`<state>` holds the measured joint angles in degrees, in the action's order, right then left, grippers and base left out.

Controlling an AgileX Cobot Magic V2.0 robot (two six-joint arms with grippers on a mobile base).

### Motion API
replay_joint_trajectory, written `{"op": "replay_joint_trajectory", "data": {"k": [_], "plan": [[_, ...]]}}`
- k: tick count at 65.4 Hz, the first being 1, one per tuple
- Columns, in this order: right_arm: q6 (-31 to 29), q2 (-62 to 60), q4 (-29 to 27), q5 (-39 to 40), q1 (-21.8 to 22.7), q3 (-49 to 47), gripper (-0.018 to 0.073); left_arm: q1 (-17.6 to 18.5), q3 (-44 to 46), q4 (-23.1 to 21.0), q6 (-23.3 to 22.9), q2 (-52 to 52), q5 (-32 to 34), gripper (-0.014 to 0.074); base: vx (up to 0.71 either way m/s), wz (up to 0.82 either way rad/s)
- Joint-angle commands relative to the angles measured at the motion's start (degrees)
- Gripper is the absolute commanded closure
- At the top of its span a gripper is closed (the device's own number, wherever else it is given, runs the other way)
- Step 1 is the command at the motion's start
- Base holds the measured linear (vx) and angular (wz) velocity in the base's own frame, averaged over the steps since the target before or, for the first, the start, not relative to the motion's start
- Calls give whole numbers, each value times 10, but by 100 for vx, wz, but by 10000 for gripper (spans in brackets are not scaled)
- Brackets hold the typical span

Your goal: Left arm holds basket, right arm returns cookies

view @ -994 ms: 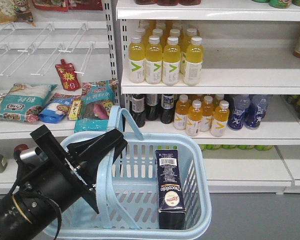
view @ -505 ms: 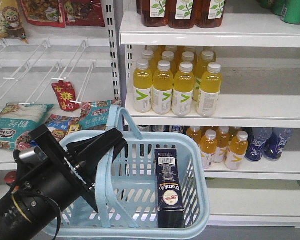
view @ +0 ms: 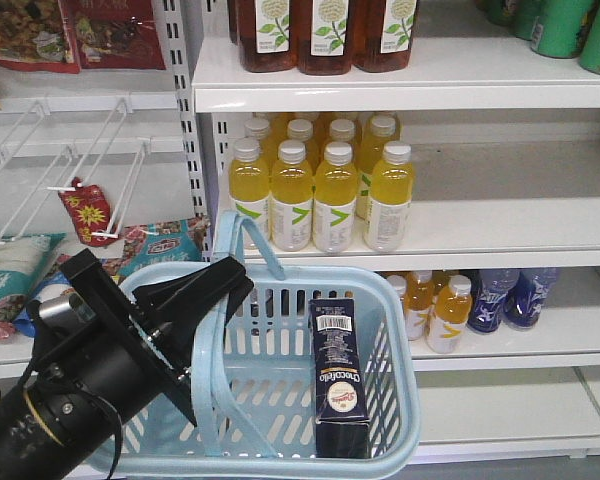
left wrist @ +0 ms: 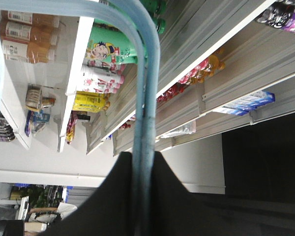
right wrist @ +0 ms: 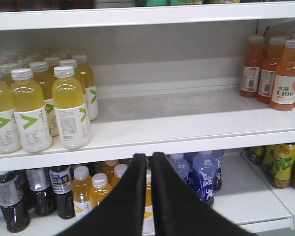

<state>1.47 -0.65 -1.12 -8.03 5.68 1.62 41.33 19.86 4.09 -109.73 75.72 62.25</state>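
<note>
The light blue basket point(view: 320, 272) hangs in front of the store shelves. Its two hoop handles point(left wrist: 146, 98) are pressed together between the black plates of my left gripper point(view: 225, 285), which is shut on them point(left wrist: 143, 164). The cookies point(view: 340, 380), a tall dark navy box with a white barcode on top, stand upright inside the basket against its right wall. In the right wrist view my right gripper point(right wrist: 148, 160) points at the drink shelves, its black fingers nearly touching with nothing between them. The right arm is out of the front view.
Yellow drink bottles point(view: 320, 190) fill the shelf behind the basket, with brown tea bottles point(view: 320, 30) above and orange and blue bottles point(view: 480, 300) below. Snack bags point(view: 150, 250) and wire pegs point(view: 90, 170) are at the left. Orange bottles point(right wrist: 280, 73) stand at the shelf's right.
The shelves have slid downward in the front view, so the top shelf's brown bottles now show. The basket, the cookies and the left arm keep their places in the frame.
</note>
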Motion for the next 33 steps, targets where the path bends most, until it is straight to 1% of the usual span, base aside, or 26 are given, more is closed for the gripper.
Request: {"op": "replay_joint_trajectory", "data": {"k": [1,17,33], "plan": [[-3,-7,4,42,4,10,565,4,14,-7,-5,-17,100,596,2,-18],[-3,-7,4,42,4,10,565,4,14,-6,-5,-17,100,596,1,-23],[-3,-7,4,42,4,10,565,4,14,-6,-5,-17,100,596,1,-38]]}}
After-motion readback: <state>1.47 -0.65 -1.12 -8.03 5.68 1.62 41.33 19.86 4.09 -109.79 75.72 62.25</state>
